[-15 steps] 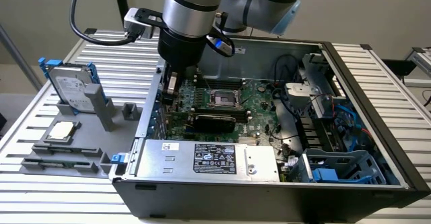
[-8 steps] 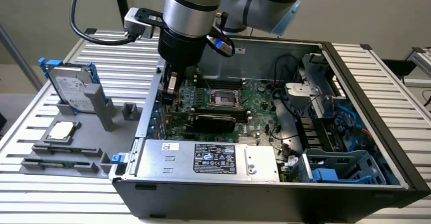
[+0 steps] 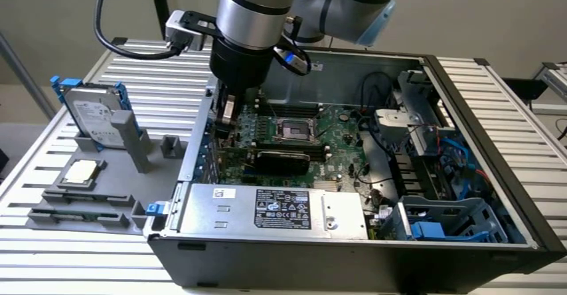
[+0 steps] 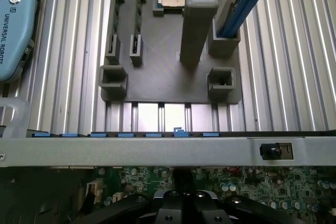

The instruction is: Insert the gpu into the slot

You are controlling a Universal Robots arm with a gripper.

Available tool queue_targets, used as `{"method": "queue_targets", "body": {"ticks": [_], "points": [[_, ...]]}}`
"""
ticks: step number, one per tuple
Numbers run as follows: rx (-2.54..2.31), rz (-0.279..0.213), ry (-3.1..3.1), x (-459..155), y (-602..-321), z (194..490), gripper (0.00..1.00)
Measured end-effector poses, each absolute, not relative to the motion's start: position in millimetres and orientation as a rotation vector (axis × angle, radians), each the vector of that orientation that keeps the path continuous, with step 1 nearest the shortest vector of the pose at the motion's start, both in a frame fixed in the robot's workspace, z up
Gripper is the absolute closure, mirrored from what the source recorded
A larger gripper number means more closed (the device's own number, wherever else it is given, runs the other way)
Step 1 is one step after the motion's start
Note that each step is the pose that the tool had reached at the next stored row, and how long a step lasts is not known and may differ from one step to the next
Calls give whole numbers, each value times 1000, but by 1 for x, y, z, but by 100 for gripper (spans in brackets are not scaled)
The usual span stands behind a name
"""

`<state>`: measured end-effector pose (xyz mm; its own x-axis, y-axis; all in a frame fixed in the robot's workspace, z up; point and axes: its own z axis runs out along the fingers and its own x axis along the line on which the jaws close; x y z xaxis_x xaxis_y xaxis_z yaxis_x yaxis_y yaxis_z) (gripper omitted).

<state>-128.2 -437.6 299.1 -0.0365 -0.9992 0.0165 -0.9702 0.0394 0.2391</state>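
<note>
The gpu (image 3: 279, 157), a long black-faced card with a green board edge, stands on the motherboard (image 3: 341, 135) just below the square silver processor socket (image 3: 294, 130). I cannot make out the blue slot; the card covers where it would lie. My gripper (image 3: 228, 117) hangs inside the open computer case (image 3: 461, 149) by the wall on the exterior view's left, over the card's end near that wall. Whether it touches the card does not show. In the wrist view the gripper's body (image 4: 182, 203) sits over the green board, behind the case's grey wall (image 4: 157, 150).
A grey fixture plate (image 3: 106, 175) on the slatted table holds a hard drive with blue rails (image 3: 93, 115), a loose processor chip (image 3: 80, 172) and a tall grey post (image 4: 197, 24). The silver power supply (image 3: 275, 208), cables and a blue drive cage (image 3: 443, 222) crowd the case. A teach pendant (image 4: 13, 19) lies nearby.
</note>
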Motion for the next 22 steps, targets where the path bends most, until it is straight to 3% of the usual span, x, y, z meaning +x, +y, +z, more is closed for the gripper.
{"method": "queue_targets", "body": {"ticks": [22], "points": [[2032, -215, -2121, -132, -432, 297, 89]]}}
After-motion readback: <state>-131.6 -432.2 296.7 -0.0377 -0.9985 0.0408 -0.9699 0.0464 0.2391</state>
